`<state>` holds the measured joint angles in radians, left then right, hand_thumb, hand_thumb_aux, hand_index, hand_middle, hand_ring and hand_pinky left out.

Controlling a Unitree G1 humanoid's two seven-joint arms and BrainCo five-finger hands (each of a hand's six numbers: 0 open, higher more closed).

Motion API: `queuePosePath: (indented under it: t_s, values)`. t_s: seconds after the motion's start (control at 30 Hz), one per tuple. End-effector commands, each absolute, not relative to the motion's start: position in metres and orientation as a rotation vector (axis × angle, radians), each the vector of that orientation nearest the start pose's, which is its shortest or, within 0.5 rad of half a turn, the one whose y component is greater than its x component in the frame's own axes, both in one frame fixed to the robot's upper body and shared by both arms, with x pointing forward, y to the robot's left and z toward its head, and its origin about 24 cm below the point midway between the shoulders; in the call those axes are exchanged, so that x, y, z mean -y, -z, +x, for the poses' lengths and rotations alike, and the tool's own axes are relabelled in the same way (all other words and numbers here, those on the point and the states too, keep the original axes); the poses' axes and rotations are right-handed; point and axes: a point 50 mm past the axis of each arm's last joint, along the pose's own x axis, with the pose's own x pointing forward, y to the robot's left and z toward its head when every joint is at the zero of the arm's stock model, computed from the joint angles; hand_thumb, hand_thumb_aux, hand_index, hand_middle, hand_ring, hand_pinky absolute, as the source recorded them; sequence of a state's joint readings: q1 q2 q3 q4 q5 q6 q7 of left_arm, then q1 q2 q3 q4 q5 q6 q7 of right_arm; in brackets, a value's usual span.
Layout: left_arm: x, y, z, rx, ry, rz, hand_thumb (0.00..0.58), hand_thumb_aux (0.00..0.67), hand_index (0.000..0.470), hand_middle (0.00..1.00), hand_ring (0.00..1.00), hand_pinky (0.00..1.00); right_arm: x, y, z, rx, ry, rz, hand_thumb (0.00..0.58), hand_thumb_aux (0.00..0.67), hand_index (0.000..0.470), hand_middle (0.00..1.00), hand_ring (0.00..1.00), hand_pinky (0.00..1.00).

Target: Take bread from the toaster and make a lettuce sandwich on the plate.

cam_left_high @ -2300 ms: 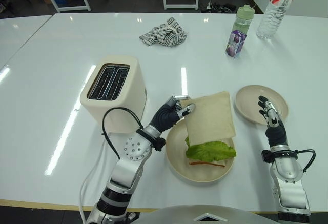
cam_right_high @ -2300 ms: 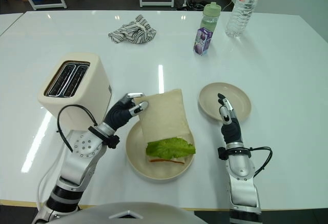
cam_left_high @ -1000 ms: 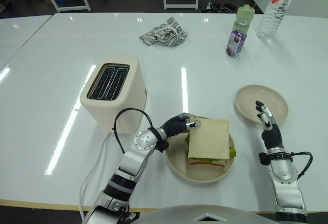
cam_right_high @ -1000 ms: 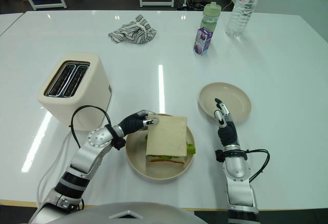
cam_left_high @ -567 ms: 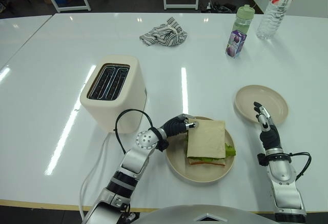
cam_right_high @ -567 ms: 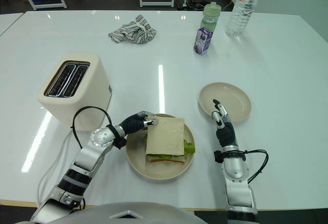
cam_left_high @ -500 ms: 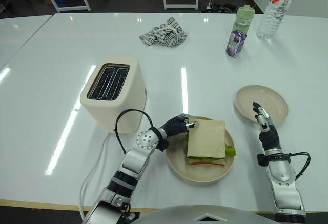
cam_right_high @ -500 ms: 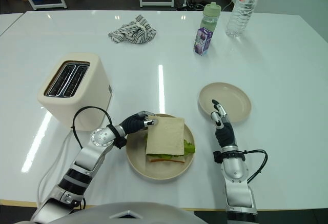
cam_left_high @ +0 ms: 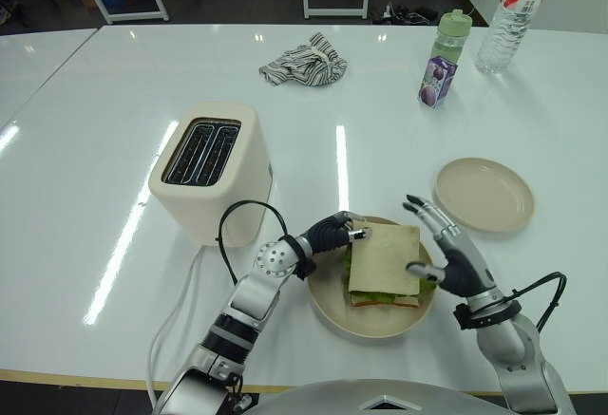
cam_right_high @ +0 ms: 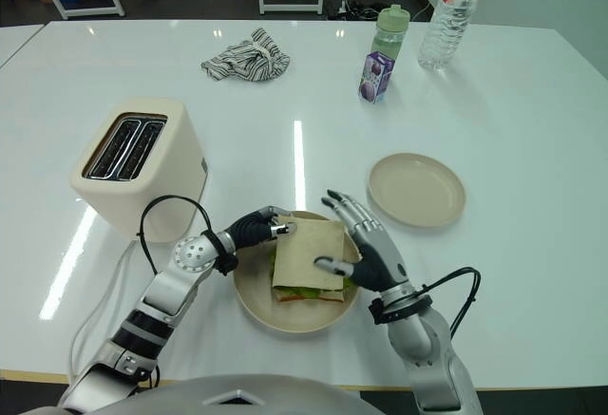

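The sandwich (cam_left_high: 383, 261) lies flat on the round beige plate (cam_left_high: 328, 301), which sits close to the table's (cam_left_high: 114, 102) near edge. Its top slice (cam_right_high: 309, 254) is pale and square, with lettuce (cam_left_high: 346, 265) frilling out along the left side and a red streak at the bottom edge. The left hand (cam_left_high: 328, 234) has its fingers curled in a pinch on the slice's far-left corner. The right hand (cam_left_high: 454, 261) is at the sandwich's right side with its fingers spread wide, gripping nothing (whether the thumb touches the bread, I cannot tell). The left eye view puts that thumb at the bread's right edge; the right eye view lays it across the slice's lower right. Just beyond the right hand is a second plate (cam_left_high: 484, 194), apart from the first. The toaster (cam_left_high: 211, 170) stands near on the left. A wide gap of white table separates these from the striped cloth (cam_left_high: 304, 61), purple carton (cam_left_high: 436, 81), green bottle (cam_left_high: 450, 35) and water bottle (cam_left_high: 501, 7) at the far side.
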<state>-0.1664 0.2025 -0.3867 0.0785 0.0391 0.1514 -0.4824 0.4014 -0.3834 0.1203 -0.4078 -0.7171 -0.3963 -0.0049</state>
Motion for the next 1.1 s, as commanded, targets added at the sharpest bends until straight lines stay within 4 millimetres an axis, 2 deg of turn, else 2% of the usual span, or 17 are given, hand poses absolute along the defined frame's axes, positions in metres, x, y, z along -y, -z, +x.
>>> queuePosePath:
  t_s: [0.03, 0.17, 0.4, 0.5, 0.67, 0.87, 1.0, 1.1]
  values:
    - [-0.079, -0.008, 0.248, -0.283, 0.856, 0.342, 0.58, 0.67, 0.47, 1.0, 1.0, 1.0, 0.145, -0.07, 0.15, 0.472, -0.457, -1.256, 0.0, 0.0, 0.0, 0.0, 0.0, 0.0]
    - [-0.081, -0.006, 0.249, -0.29, 0.847, 0.354, 0.58, 0.67, 0.47, 1.0, 1.0, 1.0, 0.145, -0.06, 0.14, 0.489, -0.526, -1.41, 0.0, 0.0, 0.0, 0.0, 0.0, 0.0]
    - [-0.083, -0.005, 0.249, -0.289, 0.846, 0.362, 0.58, 0.67, 0.47, 1.0, 1.0, 1.0, 0.145, -0.036, 0.134, 0.429, -0.611, -1.506, 0.0, 0.0, 0.0, 0.0, 0.0, 0.0]
    - [-0.085, -0.008, 0.249, -0.275, 0.84, 0.364, 0.58, 0.67, 0.47, 1.0, 1.0, 1.0, 0.14, -0.031, 0.127, 0.436, -0.642, -1.502, 0.0, 0.0, 0.0, 0.0, 0.0, 0.0]
    - [-0.091, -0.033, 0.245, -0.171, 0.798, 0.38, 0.58, 0.67, 0.47, 1.0, 1.0, 1.0, 0.142, -0.037, 0.129, 0.466, -0.569, -1.488, 0.0, 0.0, 0.0, 0.0, 0.0, 0.0]
    - [-0.095, -0.063, 0.234, -0.064, 0.771, 0.402, 0.58, 0.67, 0.47, 1.0, 1.0, 1.0, 0.138, -0.04, 0.128, 0.5, -0.559, -1.481, 0.0, 0.0, 0.0, 0.0, 0.0, 0.0]
    - [-0.099, -0.072, 0.227, -0.04, 0.754, 0.417, 0.58, 0.67, 0.47, 1.0, 1.0, 1.0, 0.134, -0.036, 0.125, 0.502, -0.588, -1.474, 0.0, 0.0, 0.0, 0.0, 0.0, 0.0]
    - [-0.099, -0.07, 0.224, -0.058, 0.765, 0.42, 0.58, 0.67, 0.47, 1.0, 1.0, 1.0, 0.134, -0.034, 0.125, 0.493, -0.596, -1.475, 0.0, 0.0, 0.0, 0.0, 0.0, 0.0]
